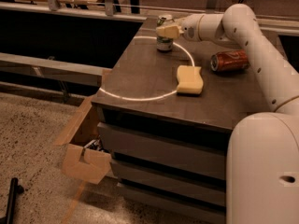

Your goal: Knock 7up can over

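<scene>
1. The robot's white arm (254, 48) reaches from the near right across a dark cabinet top (140, 71) to its far edge.
2. There the gripper (168, 31), with its pale yellow tip, sits against the upper half of the 7up can (163, 44). How wide the gripper stands, and whether it has hold of the can, cannot be told from this view.
3. The 7up can stands upright at the far edge of the cabinet top, silver top showing above the gripper. Its base rests on the far arc of a thin white ring (140, 97) traced on the surface.
4. To the right of the 7up can and well apart from it, an orange-red soda can (229, 60) lies on its side beneath the arm.
5. A yellow sponge (189, 80) lies flat nearer the front, on the right side of the ring, between the two cans and closer to the viewer.
6. Below the top, the cabinet front shows stacked grey drawers (159, 146).
7. At the cabinet's near left corner an open cardboard box (86, 160) sits on the speckled floor (32, 139).
8. The robot's rounded white body (264, 171) fills the near right corner.
</scene>
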`<state>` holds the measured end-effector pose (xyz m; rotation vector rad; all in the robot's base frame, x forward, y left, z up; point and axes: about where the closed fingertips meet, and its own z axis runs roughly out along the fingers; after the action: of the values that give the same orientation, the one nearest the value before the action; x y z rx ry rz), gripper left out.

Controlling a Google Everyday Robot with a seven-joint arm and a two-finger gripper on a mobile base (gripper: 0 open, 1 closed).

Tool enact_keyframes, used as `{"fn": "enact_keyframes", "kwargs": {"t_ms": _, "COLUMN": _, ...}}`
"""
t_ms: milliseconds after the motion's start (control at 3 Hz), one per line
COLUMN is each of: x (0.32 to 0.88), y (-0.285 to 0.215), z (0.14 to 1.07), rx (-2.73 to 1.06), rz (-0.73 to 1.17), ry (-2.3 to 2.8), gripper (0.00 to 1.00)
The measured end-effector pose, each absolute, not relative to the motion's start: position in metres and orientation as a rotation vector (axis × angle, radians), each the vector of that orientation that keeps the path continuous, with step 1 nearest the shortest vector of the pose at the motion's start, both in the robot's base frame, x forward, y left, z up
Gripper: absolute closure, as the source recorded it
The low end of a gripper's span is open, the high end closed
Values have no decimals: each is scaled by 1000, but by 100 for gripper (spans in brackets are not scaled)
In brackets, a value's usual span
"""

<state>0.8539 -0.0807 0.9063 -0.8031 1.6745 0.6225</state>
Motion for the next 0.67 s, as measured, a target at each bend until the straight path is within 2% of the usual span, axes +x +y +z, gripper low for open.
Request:
{"fn": "enact_keyframes", "kwargs": {"t_ms": 333, "x": 837, "y": -97, "z": 924, "rx": -843, "rz": 584, "ry": 1695, "gripper": 100}}
{"fn": "enact_keyframes", "kwargs": {"t_ms": 667, "x": 809, "y": -123, "z": 955, "rx": -911, "rz": 473, "ry": 1684, "gripper": 100}}
